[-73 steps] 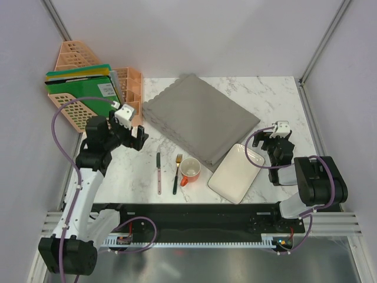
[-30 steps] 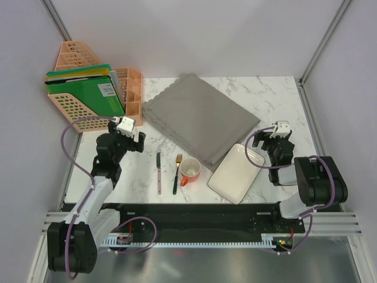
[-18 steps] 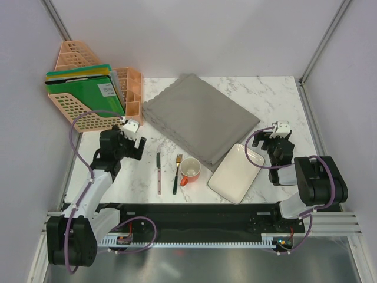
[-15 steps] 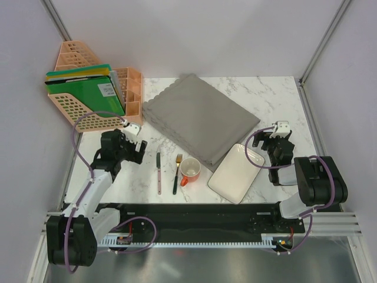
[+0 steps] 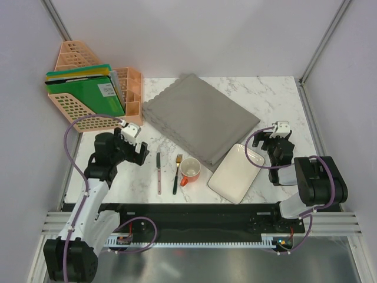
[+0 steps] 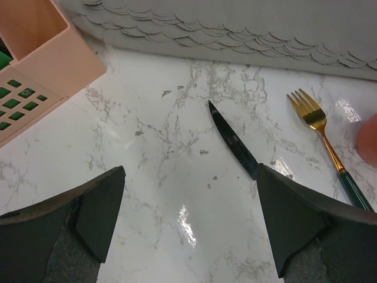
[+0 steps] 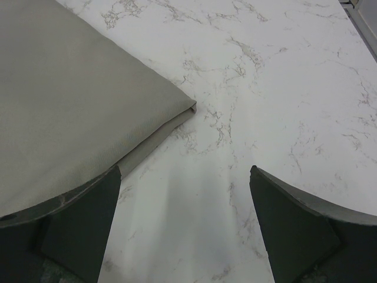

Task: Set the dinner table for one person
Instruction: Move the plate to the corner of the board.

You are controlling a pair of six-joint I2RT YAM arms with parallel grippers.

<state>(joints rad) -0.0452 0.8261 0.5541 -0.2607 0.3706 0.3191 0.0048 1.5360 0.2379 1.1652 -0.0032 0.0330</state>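
the white marble dinner table (image 5: 277,97) is filling the whole work area, with both arm bases sitting at its near edge. a folded grey scallop-edged tablecloth (image 5: 197,115) is lying at an angle across its far middle. at the far left corner a peach file organiser (image 5: 73,109) is holding green and yellow folders (image 5: 88,88) upright, and a small peach compartment box (image 5: 131,88) is standing against its right side; its contents are not showing. a white rectangular plate (image 5: 237,172) is lying tilted just beside the tablecloth's near right edge. the left gripper (image 5: 136,150) is hovering over bare marble left of the cutlery, its jaws spread wide and gripping nothing. the right gripper (image 5: 270,140) is also standing wide apart and holding nothing, pointing at the tablecloth's right corner. an orange mug (image 5: 191,170) with a white inside is standing upright between the plate and the cutlery; whether anything is in it is not clear. a dark-bladed knife (image 5: 158,173) and a gold fork (image 5: 176,174) with a green handle are lying side by side, apart.
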